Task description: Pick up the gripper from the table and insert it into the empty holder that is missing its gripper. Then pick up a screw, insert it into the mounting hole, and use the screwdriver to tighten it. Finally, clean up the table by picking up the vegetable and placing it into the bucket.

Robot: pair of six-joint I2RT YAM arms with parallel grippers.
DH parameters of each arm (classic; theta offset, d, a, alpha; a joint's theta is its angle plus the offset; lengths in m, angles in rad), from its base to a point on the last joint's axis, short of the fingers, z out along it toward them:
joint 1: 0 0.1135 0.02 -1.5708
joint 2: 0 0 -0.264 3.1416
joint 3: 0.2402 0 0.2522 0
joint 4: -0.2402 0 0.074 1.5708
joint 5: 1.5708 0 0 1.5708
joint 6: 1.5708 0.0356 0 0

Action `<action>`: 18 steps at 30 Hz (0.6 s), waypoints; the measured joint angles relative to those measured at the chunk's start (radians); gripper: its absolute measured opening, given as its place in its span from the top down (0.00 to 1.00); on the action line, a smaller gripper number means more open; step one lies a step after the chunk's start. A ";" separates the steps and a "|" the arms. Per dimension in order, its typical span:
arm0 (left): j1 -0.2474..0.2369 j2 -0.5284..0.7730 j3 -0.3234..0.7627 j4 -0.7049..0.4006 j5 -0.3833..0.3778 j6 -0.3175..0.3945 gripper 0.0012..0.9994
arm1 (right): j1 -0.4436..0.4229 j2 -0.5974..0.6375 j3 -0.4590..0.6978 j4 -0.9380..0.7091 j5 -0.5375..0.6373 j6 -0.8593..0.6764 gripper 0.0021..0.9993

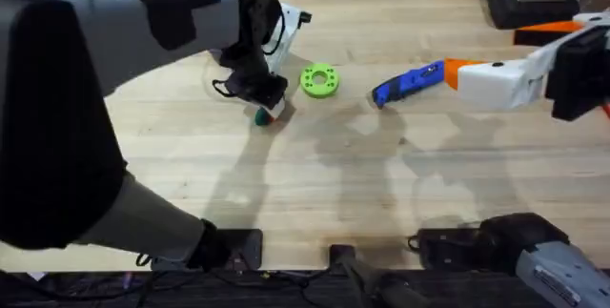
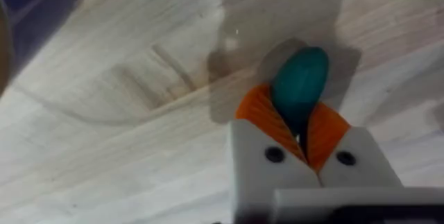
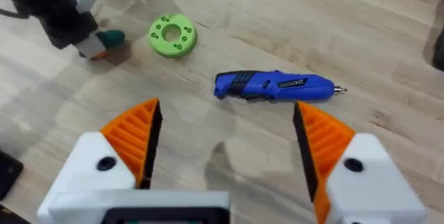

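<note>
Left end effector (image 2: 300, 135) clamps vegetable (image 2: 300, 85) | right end effector (image 3: 225, 141) agape above screwdriver (image 3: 274, 86)

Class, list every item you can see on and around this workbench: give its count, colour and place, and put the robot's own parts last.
vegetable: one, dark green, on the table left of the ring, pinched between the left fingers.
green ring: one, bright green, middle of the table.
screwdriver: one, blue, lying right of the ring.
table: one, pale wood.
left gripper: one, white with orange pads, closed on the vegetable.
right gripper: one, white with orange pads, fingers apart, above the screwdriver.
</note>
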 joint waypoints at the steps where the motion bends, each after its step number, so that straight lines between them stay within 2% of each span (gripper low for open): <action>1: 0.000 -0.001 0.003 -0.015 -0.001 0.000 0.97 | 0.000 0.000 0.000 0.000 0.000 0.000 0.01; 5: 0.000 -0.046 0.039 -0.082 -0.018 -0.011 0.97 | 0.000 0.000 0.000 0.000 0.000 0.000 0.01; 13: 0.018 -0.245 0.252 -0.202 -0.034 -0.021 0.97 | 0.000 0.000 0.000 0.000 0.000 0.000 0.00; 15: 0.046 -0.267 0.312 -0.241 -0.035 -0.028 0.97 | 0.000 0.000 0.000 0.000 0.000 0.000 0.01; 16: 0.104 -0.270 0.378 -0.268 -0.042 -0.035 0.97 | 0.000 0.000 0.000 0.000 0.000 0.000 0.01; 18: 0.147 -0.267 0.405 -0.278 -0.053 -0.038 0.97 | 0.000 0.000 0.000 0.000 0.000 0.000 0.01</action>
